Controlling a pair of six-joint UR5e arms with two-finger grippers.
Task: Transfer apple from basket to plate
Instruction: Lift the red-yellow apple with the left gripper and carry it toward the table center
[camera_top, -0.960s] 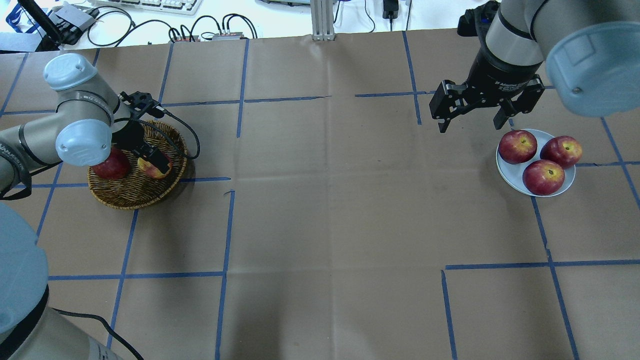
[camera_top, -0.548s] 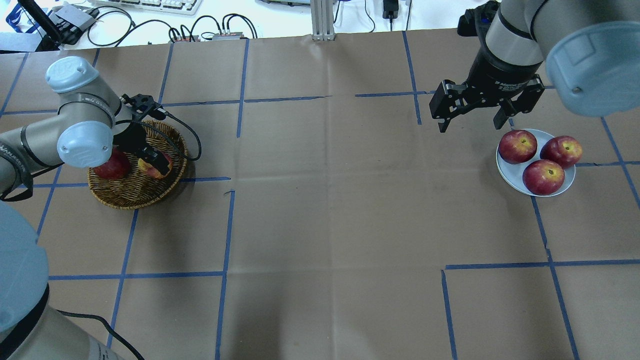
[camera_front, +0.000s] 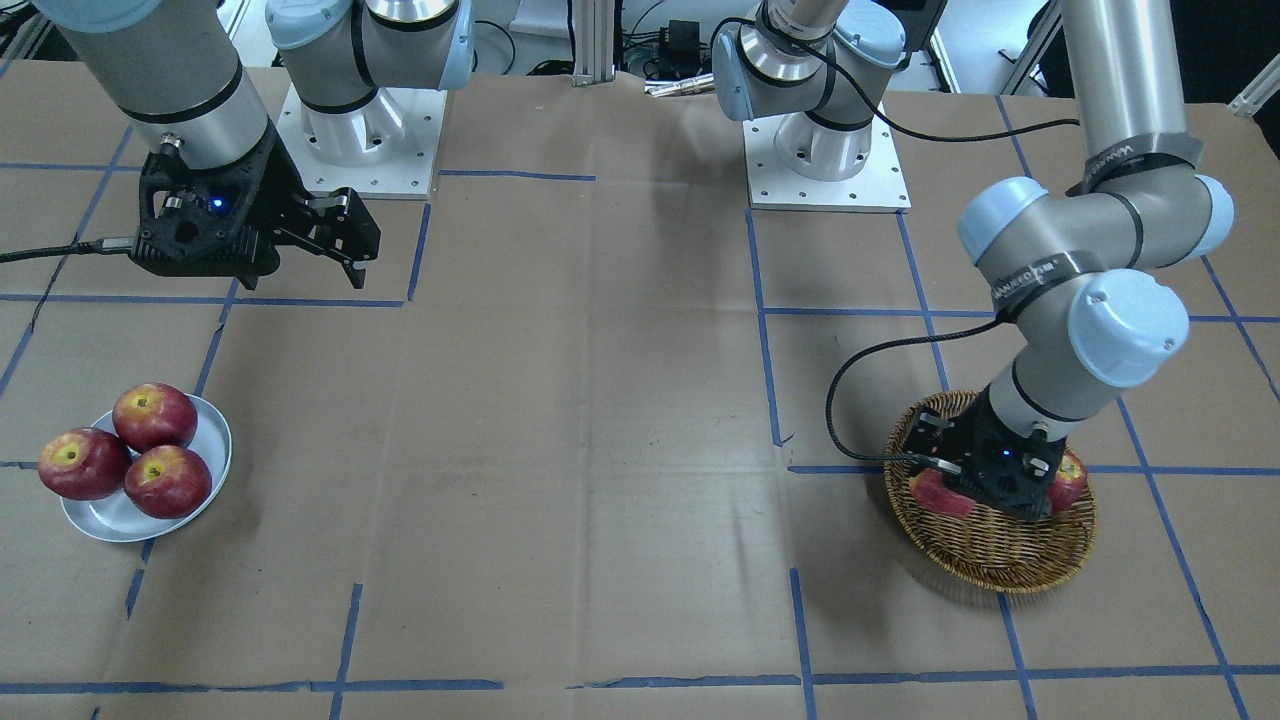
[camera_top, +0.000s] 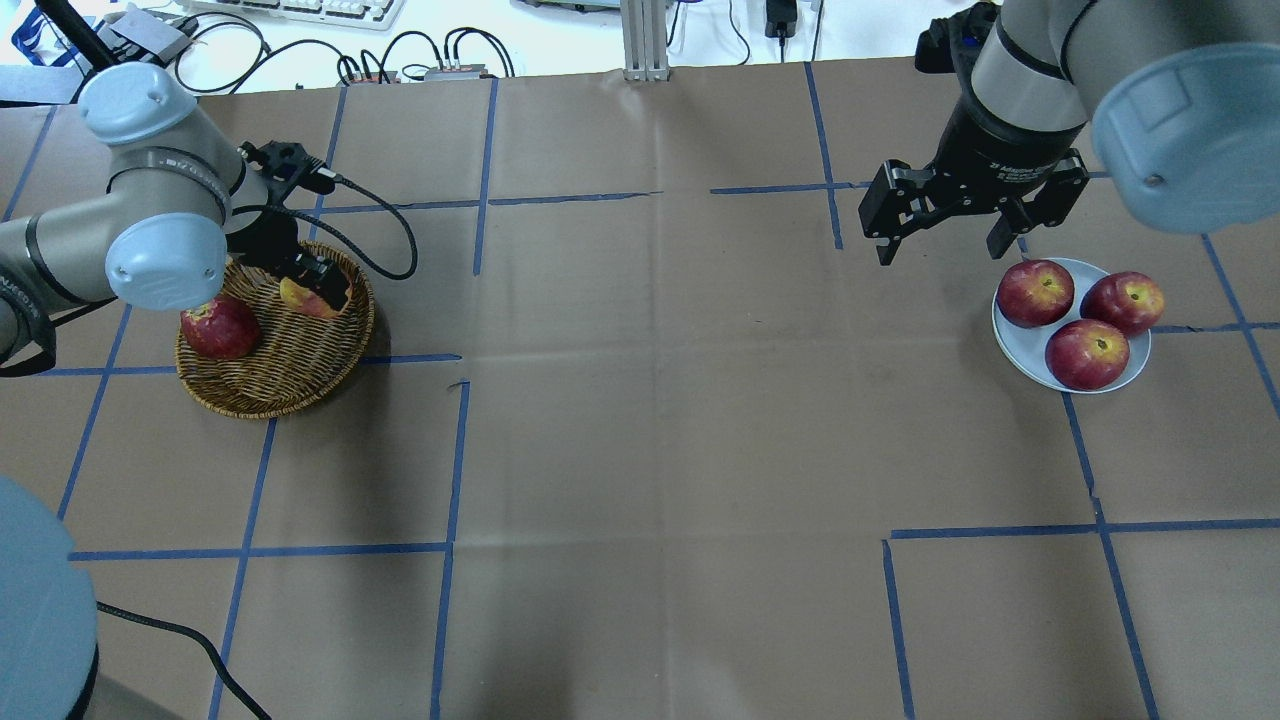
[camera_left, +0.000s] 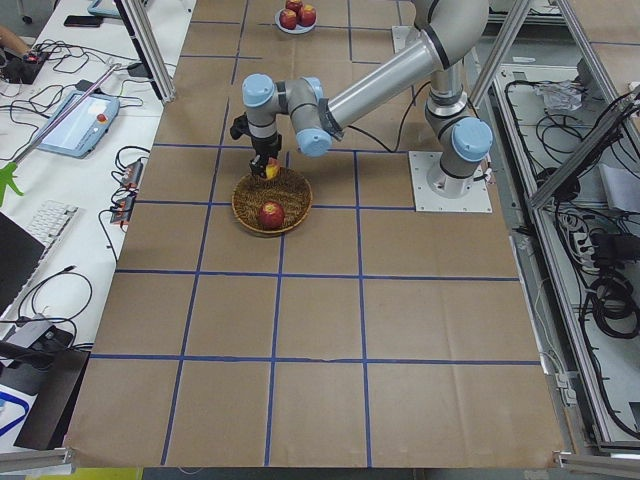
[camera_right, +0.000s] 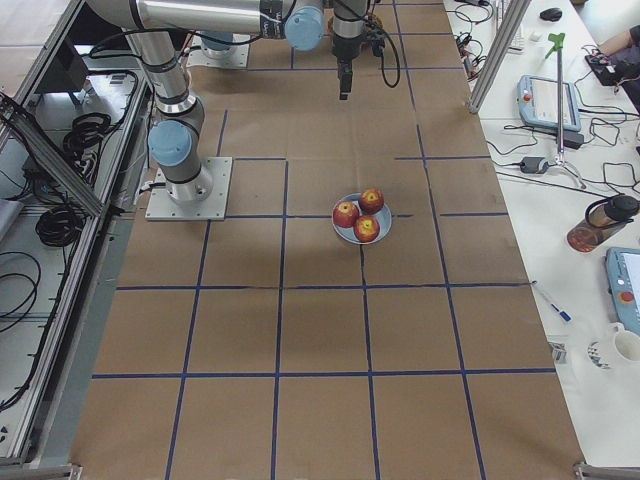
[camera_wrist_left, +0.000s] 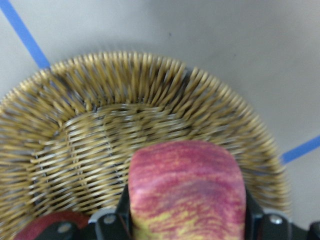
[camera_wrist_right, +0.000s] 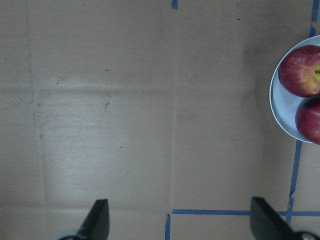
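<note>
Our left tool is shut tight on the pale, streaky apple and holds it just over the far part of the basket. One dark red apple lies in the basket too. Far across the brown worktop, three dark red apples crowd the plate, and our right tool hangs wide open just beside it.
</note>
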